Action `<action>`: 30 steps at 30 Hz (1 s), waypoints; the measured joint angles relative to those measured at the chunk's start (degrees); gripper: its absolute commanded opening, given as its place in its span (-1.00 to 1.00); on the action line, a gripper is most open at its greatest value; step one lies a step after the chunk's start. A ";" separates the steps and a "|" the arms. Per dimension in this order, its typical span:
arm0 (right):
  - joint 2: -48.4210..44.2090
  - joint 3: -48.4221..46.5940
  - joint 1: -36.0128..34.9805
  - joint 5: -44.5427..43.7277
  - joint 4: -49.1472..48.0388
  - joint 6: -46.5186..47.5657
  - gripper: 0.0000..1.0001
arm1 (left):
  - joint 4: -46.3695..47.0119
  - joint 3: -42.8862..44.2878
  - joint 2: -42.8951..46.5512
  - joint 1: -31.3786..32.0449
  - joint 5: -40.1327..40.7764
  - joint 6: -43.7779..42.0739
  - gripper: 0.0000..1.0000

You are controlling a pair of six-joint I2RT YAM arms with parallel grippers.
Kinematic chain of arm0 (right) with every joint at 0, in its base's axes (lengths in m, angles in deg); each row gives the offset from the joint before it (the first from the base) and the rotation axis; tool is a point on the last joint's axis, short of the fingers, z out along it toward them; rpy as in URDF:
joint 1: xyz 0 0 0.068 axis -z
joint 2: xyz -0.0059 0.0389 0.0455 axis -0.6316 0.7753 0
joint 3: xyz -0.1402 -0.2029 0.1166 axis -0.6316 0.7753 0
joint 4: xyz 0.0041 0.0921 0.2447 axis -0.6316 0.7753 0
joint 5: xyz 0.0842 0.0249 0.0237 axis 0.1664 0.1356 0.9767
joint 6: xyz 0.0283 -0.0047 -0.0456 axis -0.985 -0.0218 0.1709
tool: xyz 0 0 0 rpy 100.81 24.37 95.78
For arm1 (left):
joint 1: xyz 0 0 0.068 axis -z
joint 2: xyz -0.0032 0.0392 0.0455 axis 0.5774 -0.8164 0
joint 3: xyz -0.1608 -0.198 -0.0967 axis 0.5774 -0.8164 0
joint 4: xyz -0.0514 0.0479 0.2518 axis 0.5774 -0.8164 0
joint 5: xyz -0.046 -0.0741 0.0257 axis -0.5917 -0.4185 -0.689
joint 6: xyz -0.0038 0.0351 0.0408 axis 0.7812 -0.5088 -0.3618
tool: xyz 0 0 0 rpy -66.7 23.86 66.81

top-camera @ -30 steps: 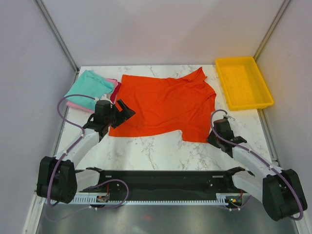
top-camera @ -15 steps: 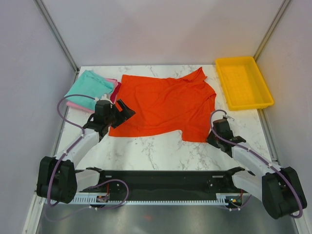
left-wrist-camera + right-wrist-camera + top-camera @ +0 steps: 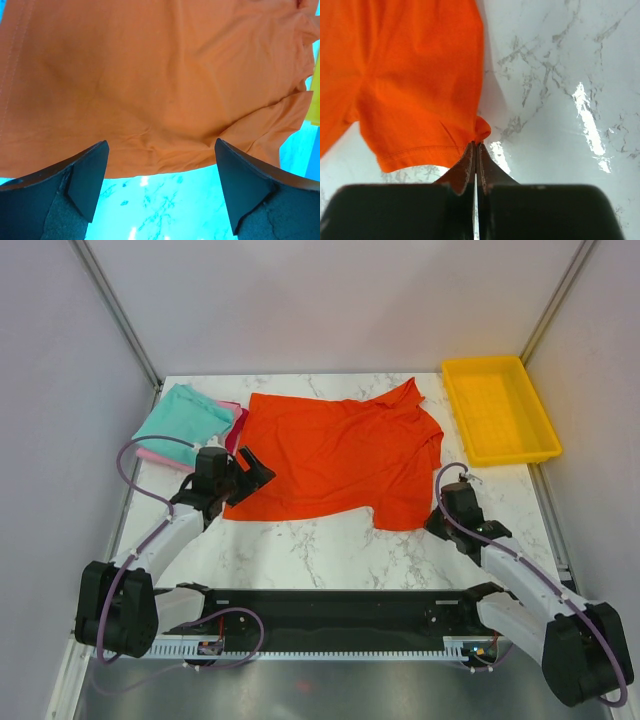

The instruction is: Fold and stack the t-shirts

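From above, the orange-red t-shirt (image 3: 340, 455) was seen spread flat on the marble table (image 3: 330, 550), directly ahead of both arms. The left gripper (image 3: 258, 468) was hovering at its near left edge, and the teal t-shirt (image 3: 185, 415) was stacked on the pink t-shirt (image 3: 160, 454) just beyond and to that gripper's left. The right gripper (image 3: 437, 525) was set low at the shirt's near right corner, with the yellow tray (image 3: 500, 410) well ahead and to its right. In the left wrist view, the fingers (image 3: 85, 185) were spread wide with nothing between them, and the shirt's hem was crossed just behind the tips. In the right wrist view, the fingers (image 3: 470, 165) were pressed together, and a small pucker of orange cloth was pinched at their tips, the rest of the shirt lying ahead and to the left.
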 measured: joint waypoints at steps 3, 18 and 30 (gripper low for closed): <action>-2.84 -2.58 0.00 0.39 1.99 0.63 -1.00 | -1.38 0.00 0.48 0.00 1.66 0.15 0.83; 5.68 -7.34 0.31 1.16 -14.49 5.38 -1.00 | -9.05 -0.35 5.81 -0.68 11.91 4.17 0.58; 1.36 -3.61 1.22 0.46 -17.22 5.31 -1.00 | -16.57 -2.08 -0.68 -9.27 13.11 7.61 0.50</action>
